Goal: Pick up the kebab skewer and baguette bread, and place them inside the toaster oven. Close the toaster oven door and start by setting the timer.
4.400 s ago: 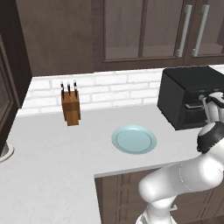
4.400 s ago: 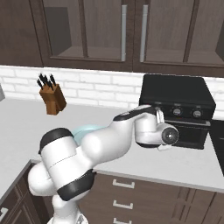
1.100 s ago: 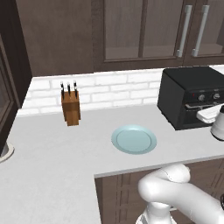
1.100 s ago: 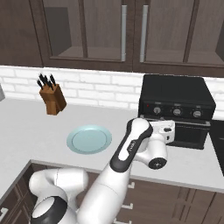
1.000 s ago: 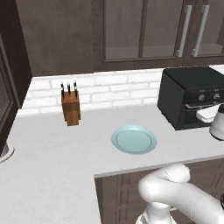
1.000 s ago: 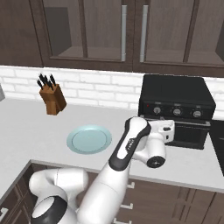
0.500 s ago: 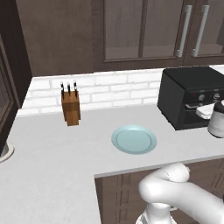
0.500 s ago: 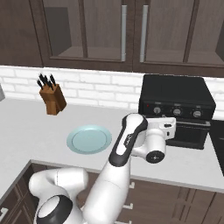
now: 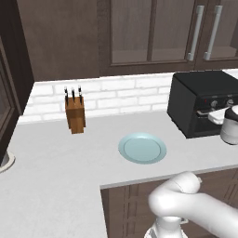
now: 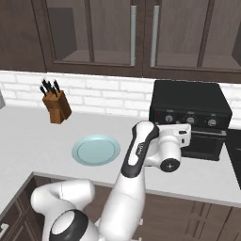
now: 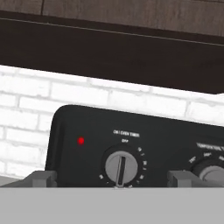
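The black toaster oven (image 9: 195, 93) (image 10: 188, 101) stands at the right end of the counter. Its door (image 10: 203, 141) looks shut under the knob strip. My gripper (image 10: 184, 135) (image 9: 213, 115) is right in front of that strip. In the hand view the gripper (image 11: 114, 180) is open, with one grey fingertip (image 11: 41, 178) on each side of the timer knob (image 11: 121, 167). The knob's bar stands upright, and a red light (image 11: 80, 141) glows to its left. The kebab skewer and the baguette bread are out of view.
A pale blue plate (image 9: 142, 148) (image 10: 95, 150) lies on the counter left of the oven. A wooden knife block (image 9: 75, 114) (image 10: 56, 107) stands by the brick wall. Dark cabinets hang above. A second knob (image 11: 214, 173) sits right of the timer knob.
The hand has risen a little and moved closer to the oven's knob strip. The gripper stays open.
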{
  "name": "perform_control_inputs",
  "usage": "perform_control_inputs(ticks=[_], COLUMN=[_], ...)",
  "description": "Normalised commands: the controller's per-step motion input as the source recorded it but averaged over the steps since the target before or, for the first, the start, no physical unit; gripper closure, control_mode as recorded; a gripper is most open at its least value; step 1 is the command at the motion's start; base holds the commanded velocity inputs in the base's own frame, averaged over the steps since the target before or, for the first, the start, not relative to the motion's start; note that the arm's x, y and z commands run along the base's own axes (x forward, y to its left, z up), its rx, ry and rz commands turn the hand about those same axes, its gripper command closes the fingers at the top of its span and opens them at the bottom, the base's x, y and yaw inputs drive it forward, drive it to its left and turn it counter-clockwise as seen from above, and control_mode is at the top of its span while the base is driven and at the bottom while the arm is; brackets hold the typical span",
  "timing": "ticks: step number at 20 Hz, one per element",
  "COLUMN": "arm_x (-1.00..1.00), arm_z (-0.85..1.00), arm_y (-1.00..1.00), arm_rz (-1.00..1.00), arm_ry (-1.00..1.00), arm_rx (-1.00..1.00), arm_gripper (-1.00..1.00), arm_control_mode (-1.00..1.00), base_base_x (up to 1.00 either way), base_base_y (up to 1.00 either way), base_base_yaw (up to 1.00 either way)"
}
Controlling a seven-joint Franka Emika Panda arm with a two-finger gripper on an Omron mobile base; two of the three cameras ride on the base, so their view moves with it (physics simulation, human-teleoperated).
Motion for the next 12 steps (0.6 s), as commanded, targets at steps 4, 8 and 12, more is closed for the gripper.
perform_control_inputs(ticks=[4, 8, 12], arm_x=[0.16, 0.16, 0.28], arm_z=[0.0, 0.0, 0.0], arm_y=[0.0, 0.0, 0.0], arm_rz=[0.0, 0.0, 0.0], arm_ry=[0.0, 0.0, 0.0], arm_rx=[0.0, 0.0, 0.0], arm_gripper=[-1.0, -1.0, -1.0], arm_control_mode=[-1.0, -1.0, -1.0], base_base_x=[0.0, 0.0, 0.0], base_base_y=[0.0, 0.0, 0.0], base_base_yaw=[0.0, 0.0, 0.0])
